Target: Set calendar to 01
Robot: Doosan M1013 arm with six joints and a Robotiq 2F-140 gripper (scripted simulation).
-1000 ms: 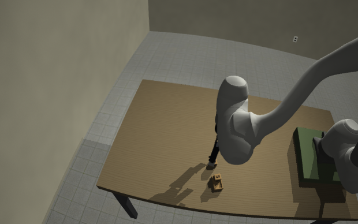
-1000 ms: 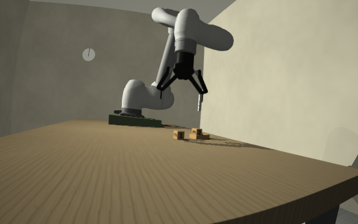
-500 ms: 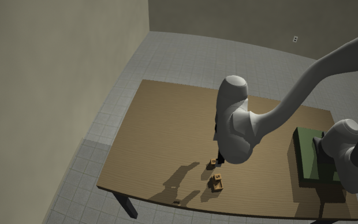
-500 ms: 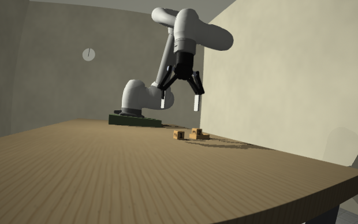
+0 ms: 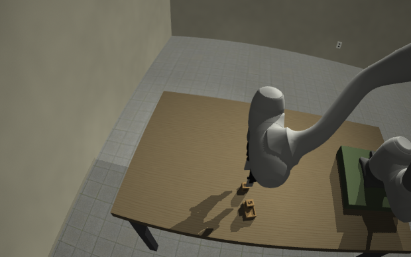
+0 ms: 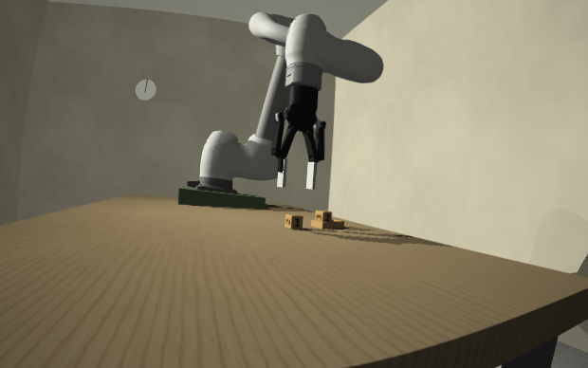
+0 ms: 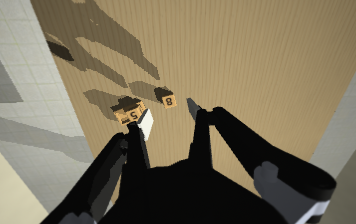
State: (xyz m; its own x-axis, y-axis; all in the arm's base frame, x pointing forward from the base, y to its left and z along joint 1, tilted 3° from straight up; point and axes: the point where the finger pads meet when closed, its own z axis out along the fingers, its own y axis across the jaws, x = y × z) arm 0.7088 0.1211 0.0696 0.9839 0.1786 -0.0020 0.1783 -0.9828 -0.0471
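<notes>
Hovering above the desk [image 5: 185, 149] [image 6: 190, 266] [image 7: 250, 60], the claw [image 5: 249, 175] [image 6: 296, 180] [image 7: 169, 109] of the lone arm stands partly apart, nothing between its fingers. The loose cube [image 5: 245, 186] [image 6: 293, 222] [image 7: 169, 101], an 8 on top in the wrist view, sits below it on the desk, just beside the tray [image 5: 250, 216] [image 6: 335, 225] [image 7: 121, 118], which carries the second cube [image 5: 249, 203] [image 6: 323, 216] [image 7: 134, 115]. From the exterior side, the loose cube lies left of the tray; reaching it likely calls for a descent between the fingers, clear of the tray.
</notes>
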